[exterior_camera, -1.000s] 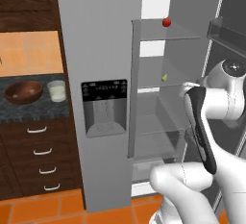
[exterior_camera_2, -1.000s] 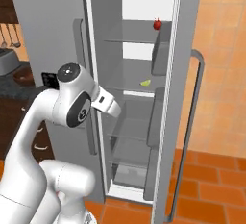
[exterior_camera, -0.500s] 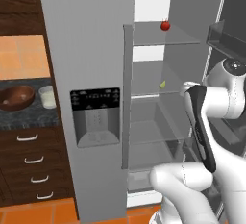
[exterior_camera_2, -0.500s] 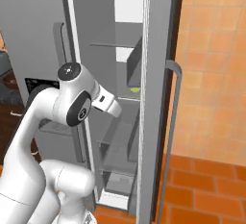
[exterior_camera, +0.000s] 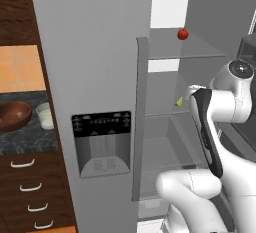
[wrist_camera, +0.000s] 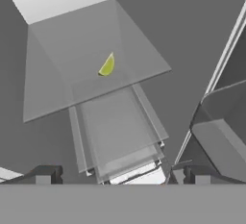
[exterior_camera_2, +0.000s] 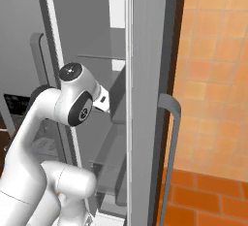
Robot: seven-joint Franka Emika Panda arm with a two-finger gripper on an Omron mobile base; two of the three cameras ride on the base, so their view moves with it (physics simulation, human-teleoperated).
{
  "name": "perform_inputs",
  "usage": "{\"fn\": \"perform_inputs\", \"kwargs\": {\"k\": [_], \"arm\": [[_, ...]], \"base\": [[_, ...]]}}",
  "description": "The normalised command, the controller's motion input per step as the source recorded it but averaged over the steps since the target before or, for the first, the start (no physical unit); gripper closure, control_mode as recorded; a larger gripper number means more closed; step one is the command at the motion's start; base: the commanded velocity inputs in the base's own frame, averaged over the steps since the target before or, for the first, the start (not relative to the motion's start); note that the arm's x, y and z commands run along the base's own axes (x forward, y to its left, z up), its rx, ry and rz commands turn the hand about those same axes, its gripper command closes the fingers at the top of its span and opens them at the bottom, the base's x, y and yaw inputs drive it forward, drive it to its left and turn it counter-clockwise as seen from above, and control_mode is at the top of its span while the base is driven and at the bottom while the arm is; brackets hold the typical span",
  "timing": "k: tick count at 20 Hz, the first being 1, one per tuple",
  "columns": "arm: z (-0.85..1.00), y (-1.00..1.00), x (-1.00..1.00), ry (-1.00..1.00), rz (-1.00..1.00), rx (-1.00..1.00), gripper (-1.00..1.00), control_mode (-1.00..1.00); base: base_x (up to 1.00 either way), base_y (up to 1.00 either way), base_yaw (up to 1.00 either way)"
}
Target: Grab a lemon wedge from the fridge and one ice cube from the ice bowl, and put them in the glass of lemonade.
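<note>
The fridge (exterior_camera: 95,67) has its dispenser door shut and its right door swung open. A yellow-green lemon wedge (wrist_camera: 107,66) lies on a glass shelf inside, also seen as the lemon wedge (exterior_camera: 178,102) just left of my wrist. My gripper (wrist_camera: 120,177) is open and holds nothing; its fingertips (wrist_camera: 45,174) stand wide apart, well short of the wedge. On the dark counter at the left sit the ice bowl (exterior_camera: 12,115) and, right of it, the glass of lemonade (exterior_camera: 45,115). Any ice in the bowl is too small to make out.
A small red fruit (exterior_camera: 183,34) rests on the upper shelf. Drawers (wrist_camera: 120,136) lie below the wedge's shelf. The open door (exterior_camera_2: 145,99) with its handle (exterior_camera_2: 170,123) stands edge-on at my right, its bins (wrist_camera: 221,136) close by. Wooden drawers (exterior_camera: 25,187) sit under the counter.
The base has moved, so both base views have shifted: the fridge looms larger and the counter has slid left. The arm keeps the same pose, hand toward the shelves.
</note>
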Motion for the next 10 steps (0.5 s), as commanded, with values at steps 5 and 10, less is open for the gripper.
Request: {"fn": "perform_inputs", "kwargs": {"k": [5,10], "arm": [[-0.54,-0.01,0.97,0.03,0.00,-0.06,-1.00,-1.00],[-0.40,-0.19,0.86,0.06,0.02,-0.02,-1.00,-1.00]], "base": [[0.00,0.00,0.00],[0.00,0.00,0.00]]}}
